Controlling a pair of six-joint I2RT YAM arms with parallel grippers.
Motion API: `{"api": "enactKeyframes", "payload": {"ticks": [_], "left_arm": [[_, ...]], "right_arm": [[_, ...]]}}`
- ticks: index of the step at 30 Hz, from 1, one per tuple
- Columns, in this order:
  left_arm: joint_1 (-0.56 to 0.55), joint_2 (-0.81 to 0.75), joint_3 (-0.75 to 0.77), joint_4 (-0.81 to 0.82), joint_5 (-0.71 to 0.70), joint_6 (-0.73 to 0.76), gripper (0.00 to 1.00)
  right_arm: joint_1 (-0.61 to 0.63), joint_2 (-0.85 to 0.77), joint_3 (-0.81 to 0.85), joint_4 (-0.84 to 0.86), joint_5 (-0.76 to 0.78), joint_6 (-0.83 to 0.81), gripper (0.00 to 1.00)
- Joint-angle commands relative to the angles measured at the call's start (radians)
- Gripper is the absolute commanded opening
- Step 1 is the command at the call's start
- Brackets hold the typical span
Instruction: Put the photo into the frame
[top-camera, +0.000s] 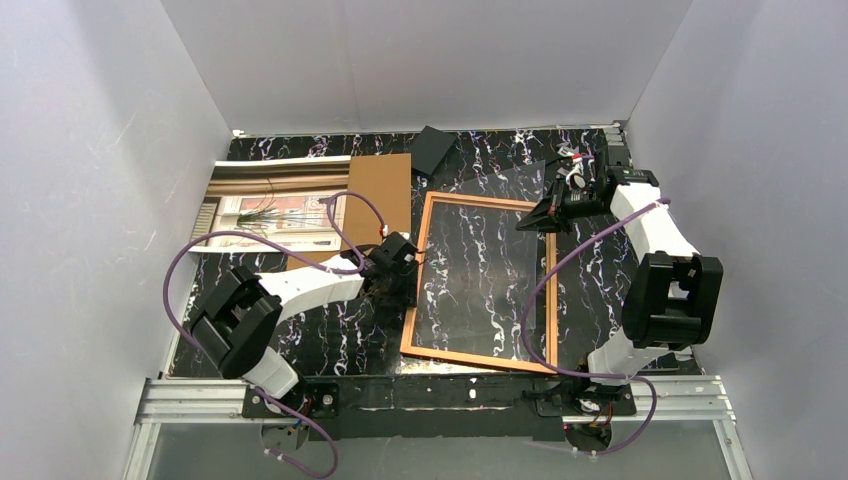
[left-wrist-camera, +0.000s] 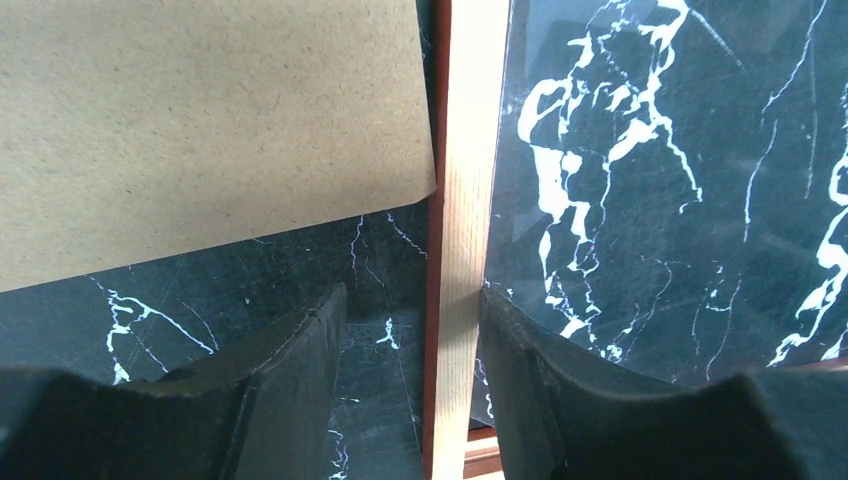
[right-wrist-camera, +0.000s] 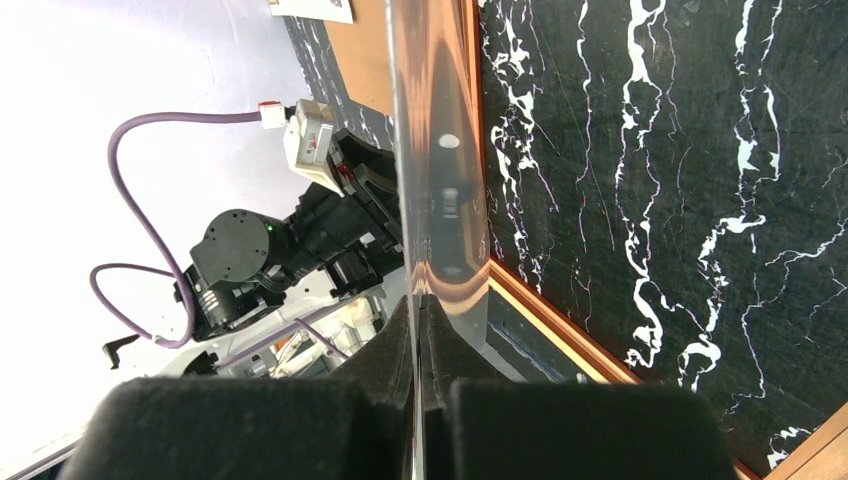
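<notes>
The frame (top-camera: 478, 361) lies flat at table centre. The left gripper (left-wrist-camera: 412, 293), jaws half apart, straddles its nine o'clock rail, unclamped. The right gripper (right-wrist-camera: 420, 310) pinches the clear sheet (right-wrist-camera: 440, 150) on edge at one o'clock. The photo (top-camera: 270, 210) lies at ten o'clock, partly on top of the cardboard board (top-camera: 380, 190). Risk: pinched only at its edge, the sheet may flex, slip and land askew.

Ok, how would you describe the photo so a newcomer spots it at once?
On the black marble table, look to the far-left corner. The photo lies flat there, its right end on top of the brown cardboard board. Unlike that plain board and the orange frame, it carries a printed image.
</notes>
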Motion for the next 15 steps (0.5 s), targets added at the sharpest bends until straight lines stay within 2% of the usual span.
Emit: {"api": "enactKeyframes", "payload": {"ticks": [1, 5, 10, 15], "left_arm": [[0.0, -0.033, -0.049, -0.081, -0.019, -0.007, 0.49], [0.0, -0.048, -0.046, -0.087, -0.022, -0.003, 0.49], [0.001, -0.095, -0.044, -0.097, -0.033, -0.002, 0.57], [0.006, -0.172, -0.052, -0.106, -0.054, -0.006, 0.55]], "right_arm": [[-0.007, -0.026, 0.015, 0.017, -0.062, 0.023, 0.01], [-0.008, -0.031, 0.036, 0.023, -0.075, 0.041, 0.01], [-0.008, -0.029, 0.04, 0.025, -0.068, 0.046, 0.01], [-0.008, -0.036, -0.001, 0.059, -0.064, 0.064, 0.01]]}}
